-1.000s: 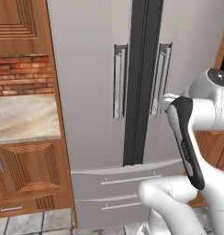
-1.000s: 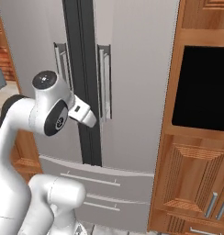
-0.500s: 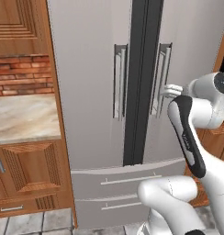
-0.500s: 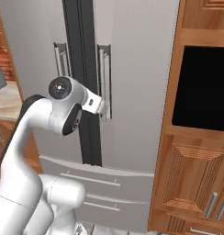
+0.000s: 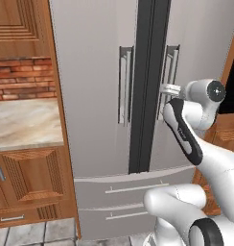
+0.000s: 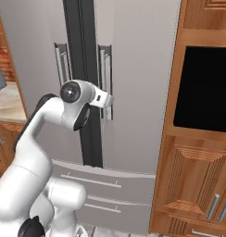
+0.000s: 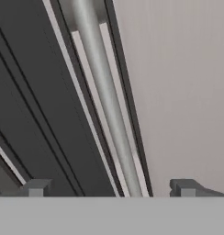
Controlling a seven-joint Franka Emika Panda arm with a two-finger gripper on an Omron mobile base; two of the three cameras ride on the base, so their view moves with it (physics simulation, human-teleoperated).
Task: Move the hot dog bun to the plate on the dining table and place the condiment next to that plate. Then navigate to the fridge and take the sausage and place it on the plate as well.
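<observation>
The fridge point(image 5: 99, 96) stands shut straight ahead, both tall doors closed with the dark strip running down between them; the sausage must be inside, so I can't see it from here, and the bun, the bottle and the plate are nowhere near this spot. The arm has reached forward in the last second; a moment ago its hand hung back from the doors, and now the gripper point(image 7: 109, 187) sits right up at the right door's handle point(image 7: 104, 105), with that pale bar running up between its two fingertips point(image 7: 36, 188). The jaws are spread as wide as they go and hold nothing; no finger touches the bar yet, as far as I can judge. So the fridge part of the job is only starting, I'd say; next the jaws need to shut on the handle and the door be pulled open. The brick-backed counter point(image 5: 23, 122) on the left and the wooden cabinets point(image 6: 198, 185) on the right sit just as they did.
</observation>
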